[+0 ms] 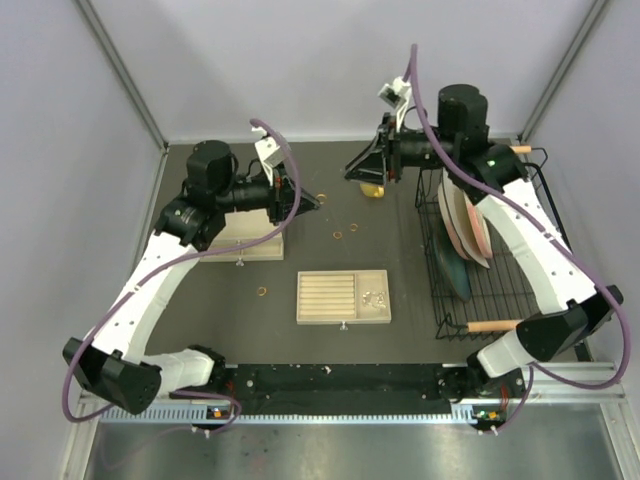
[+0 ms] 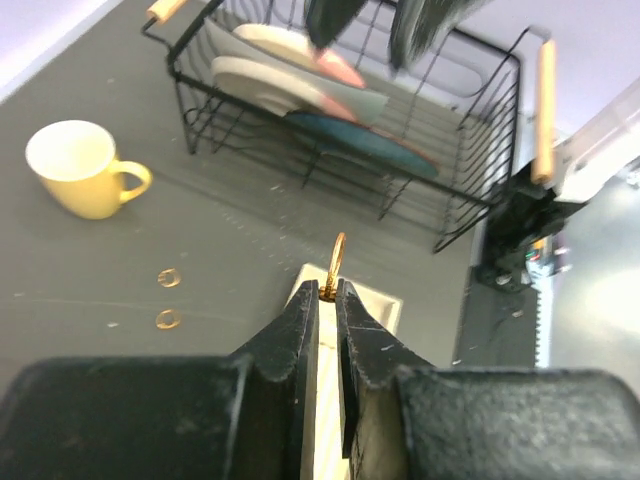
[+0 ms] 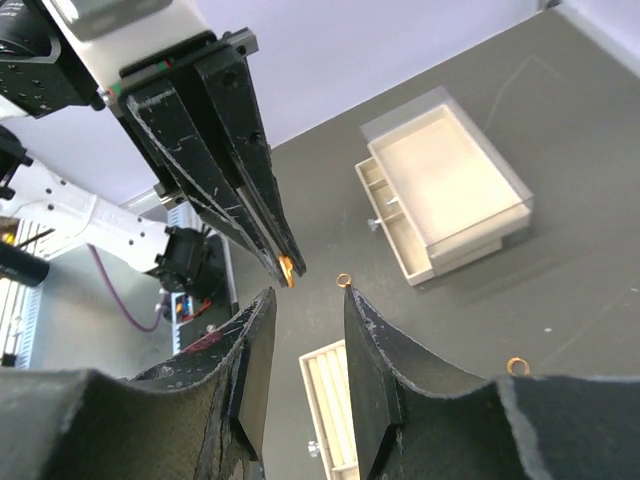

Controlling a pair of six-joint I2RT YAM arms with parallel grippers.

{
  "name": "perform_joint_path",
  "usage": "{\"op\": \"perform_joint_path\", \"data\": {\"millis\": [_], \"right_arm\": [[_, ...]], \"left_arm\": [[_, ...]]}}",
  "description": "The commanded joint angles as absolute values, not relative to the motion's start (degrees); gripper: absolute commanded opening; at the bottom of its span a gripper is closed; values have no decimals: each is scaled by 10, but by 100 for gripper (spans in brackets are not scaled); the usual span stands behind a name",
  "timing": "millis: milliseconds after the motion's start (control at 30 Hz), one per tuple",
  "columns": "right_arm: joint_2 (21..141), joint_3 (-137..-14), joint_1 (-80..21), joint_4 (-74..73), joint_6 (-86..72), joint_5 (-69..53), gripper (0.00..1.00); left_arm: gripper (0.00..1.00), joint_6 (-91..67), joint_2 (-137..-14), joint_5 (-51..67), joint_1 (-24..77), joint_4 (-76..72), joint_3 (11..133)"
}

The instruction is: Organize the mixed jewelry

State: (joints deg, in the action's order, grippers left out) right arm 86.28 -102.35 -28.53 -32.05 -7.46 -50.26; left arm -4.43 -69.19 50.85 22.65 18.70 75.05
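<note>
The left gripper (image 2: 326, 290), pinching a thin gold ring (image 2: 337, 262), must release it only over the near cream slotted box (image 1: 330, 295); the right gripper (image 3: 310, 300) gapes empty.

The mug (image 2: 85, 168) is pale yellow, the table (image 2: 240, 255) dark grey, the rings (image 2: 169, 277) beside the mug gold. The rack (image 2: 400, 195) is black, its plates (image 2: 300, 85) white, pink and teal.
</note>
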Motion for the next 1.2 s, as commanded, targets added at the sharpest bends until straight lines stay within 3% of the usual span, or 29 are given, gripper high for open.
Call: {"op": "perform_joint_path", "data": {"millis": [0, 200, 467, 800, 1167], "right_arm": [[810, -1016, -242, -309, -60, -494, 34], [776, -979, -190, -323, -23, -444, 34], [722, -936, -171, -363, 39, -371, 34], [665, -869, -150, -387, 78, -310, 33], [645, -836, -134, -396, 91, -307, 33]], "left_arm": [[0, 183, -720, 452, 230, 355, 809], [0, 363, -760, 317, 272, 478, 817], [0, 471, -821, 151, 378, 535, 779], [0, 494, -886, 68, 443, 501, 708], [0, 490, -966, 16, 472, 486, 713]]}}
